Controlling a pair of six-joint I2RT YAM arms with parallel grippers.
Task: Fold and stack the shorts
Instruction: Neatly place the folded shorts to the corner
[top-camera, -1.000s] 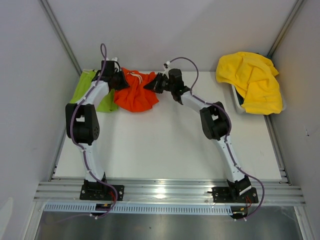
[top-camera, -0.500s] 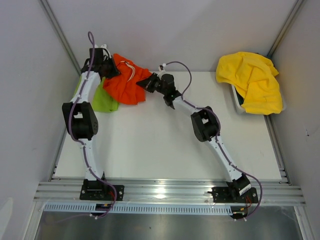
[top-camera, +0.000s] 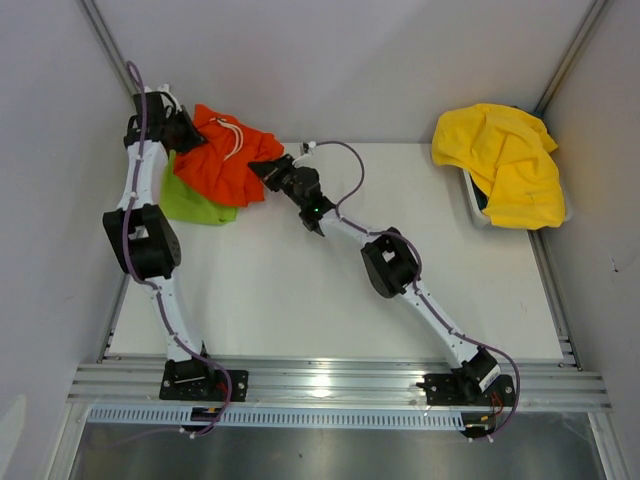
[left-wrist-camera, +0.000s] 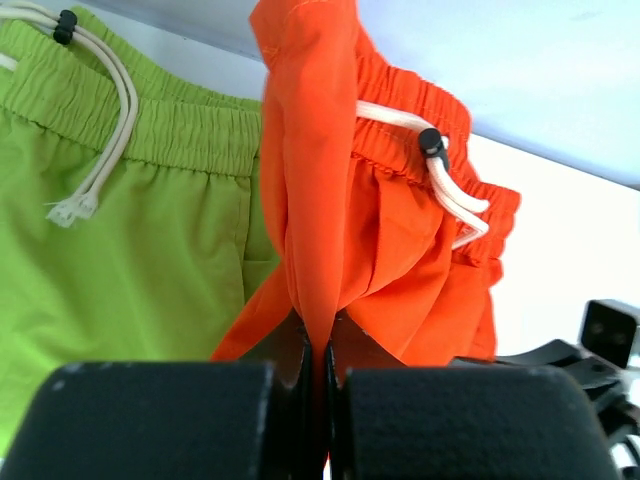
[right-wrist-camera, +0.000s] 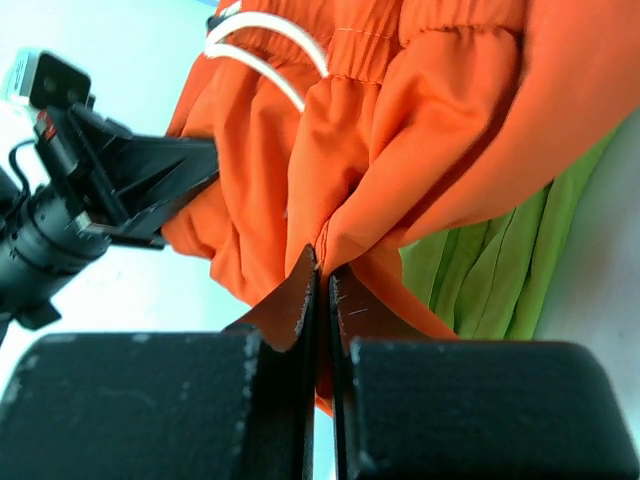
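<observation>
The orange-red shorts (top-camera: 228, 152) hang bunched between both grippers above the table's far left corner, white drawstring (top-camera: 232, 135) showing. My left gripper (top-camera: 188, 132) is shut on their left edge (left-wrist-camera: 310, 250). My right gripper (top-camera: 262, 170) is shut on their right edge (right-wrist-camera: 345, 215). The lime-green shorts (top-camera: 187, 202) lie flat on the table under them, partly covered; their waistband and white drawstring (left-wrist-camera: 100, 160) show in the left wrist view, and green cloth (right-wrist-camera: 500, 280) shows beneath the orange in the right wrist view.
A yellow cloth (top-camera: 505, 165) is heaped over a white bin (top-camera: 474, 205) at the far right. White walls close the table (top-camera: 330, 290) at the back and sides; the left arm's elbow (top-camera: 140, 240) is near the left wall.
Both grippers have carried the orange-red shorts leftward and further back, over the lime-green pair. The right arm has stretched out further to the left. Both grips held.
</observation>
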